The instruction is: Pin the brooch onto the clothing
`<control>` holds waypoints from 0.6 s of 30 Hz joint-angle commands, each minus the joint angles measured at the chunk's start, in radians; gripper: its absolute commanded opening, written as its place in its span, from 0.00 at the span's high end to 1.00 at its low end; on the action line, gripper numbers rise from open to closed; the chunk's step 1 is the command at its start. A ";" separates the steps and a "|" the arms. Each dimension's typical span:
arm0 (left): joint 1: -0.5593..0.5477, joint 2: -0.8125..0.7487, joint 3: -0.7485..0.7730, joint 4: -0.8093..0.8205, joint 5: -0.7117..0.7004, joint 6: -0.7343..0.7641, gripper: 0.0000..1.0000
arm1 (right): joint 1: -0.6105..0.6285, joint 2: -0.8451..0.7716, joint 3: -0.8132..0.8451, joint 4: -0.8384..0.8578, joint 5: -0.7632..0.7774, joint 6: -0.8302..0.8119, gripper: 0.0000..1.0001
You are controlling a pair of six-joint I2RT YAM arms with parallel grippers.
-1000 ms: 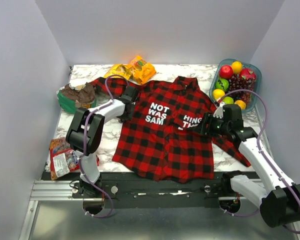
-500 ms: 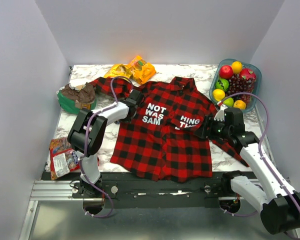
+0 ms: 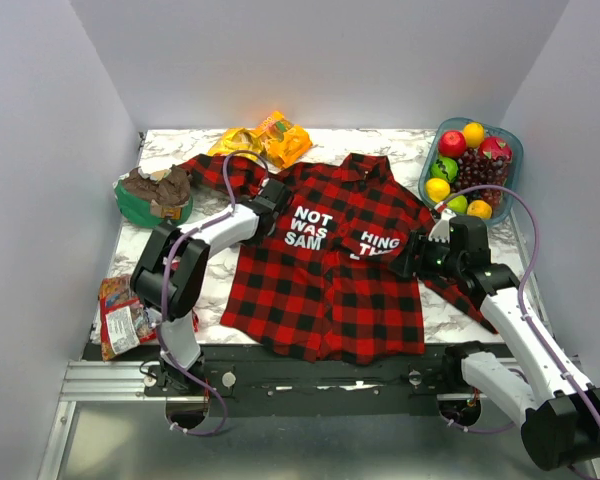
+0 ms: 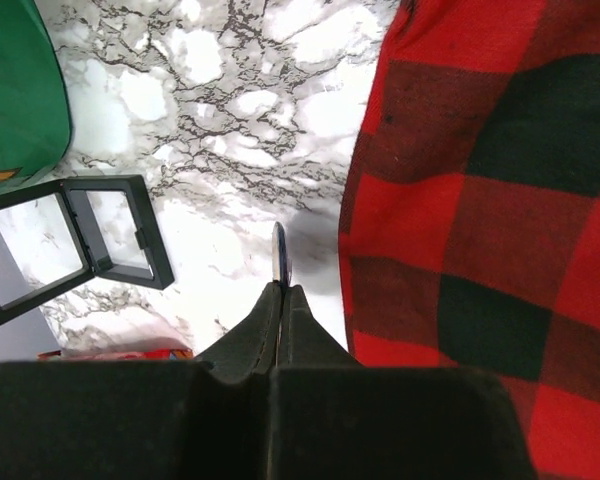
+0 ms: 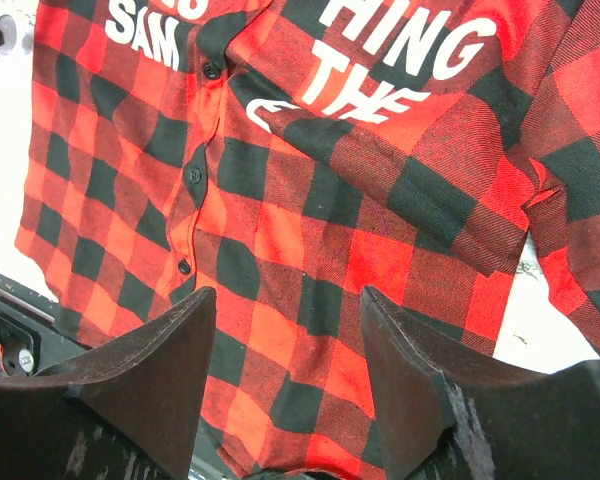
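Note:
The red and black plaid shirt [image 3: 320, 285] lies flat in the middle of the table, white letters on its chest. My left gripper [image 3: 273, 197] is at the shirt's left shoulder edge. In the left wrist view it [image 4: 280, 290] is shut on the brooch [image 4: 279, 250], a thin disc seen edge-on, held over bare marble just left of the shirt's edge [image 4: 480, 200]. My right gripper [image 3: 405, 262] is open and empty above the shirt's right front [image 5: 310, 250], below the letters.
A small open black box [image 4: 70, 240] lies on the marble left of the left gripper. A green bowl [image 3: 132, 207] sits at back left, orange snack bags [image 3: 270, 138] at the back, a fruit container [image 3: 513, 150] at back right, and snack packets [image 3: 120, 318] at front left.
My left gripper has risen a little and turned. The shirt has shifted slightly left, and my right gripper has stayed almost still.

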 commanded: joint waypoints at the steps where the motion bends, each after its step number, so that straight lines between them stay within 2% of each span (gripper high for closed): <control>1: -0.020 -0.131 0.054 -0.034 0.066 -0.041 1.00 | 0.005 -0.013 -0.006 -0.020 -0.016 -0.015 0.32; 6: -0.021 -0.229 0.094 -0.016 0.298 -0.019 1.00 | 0.005 -0.013 0.011 -0.022 -0.017 -0.022 0.33; 7: -0.021 -0.258 0.094 0.001 0.411 -0.012 1.00 | 0.007 -0.018 0.014 -0.020 -0.025 -0.024 0.33; 9: -0.021 -0.295 0.084 0.021 0.551 0.020 1.00 | 0.007 -0.028 0.025 -0.007 -0.049 -0.041 0.33; 10: -0.021 -0.304 0.081 0.035 0.718 0.036 1.00 | 0.005 -0.038 0.035 0.001 -0.086 -0.049 0.32; 12: -0.020 -0.324 0.058 0.055 0.856 0.071 1.00 | 0.007 -0.061 0.048 0.038 -0.138 -0.062 0.33; 13: -0.020 -0.350 0.045 0.085 0.998 0.077 1.00 | 0.005 -0.070 0.055 0.055 -0.210 -0.065 0.33; 16: -0.011 -0.395 -0.036 0.177 1.193 0.058 1.00 | 0.011 -0.097 0.055 0.159 -0.312 -0.049 0.33; 17: -0.005 -0.401 -0.079 0.208 1.329 0.038 1.00 | 0.017 -0.104 0.040 0.227 -0.373 -0.038 0.33; 18: 0.000 -0.403 -0.093 0.233 1.399 0.001 1.00 | 0.020 -0.105 0.032 0.264 -0.402 -0.014 0.33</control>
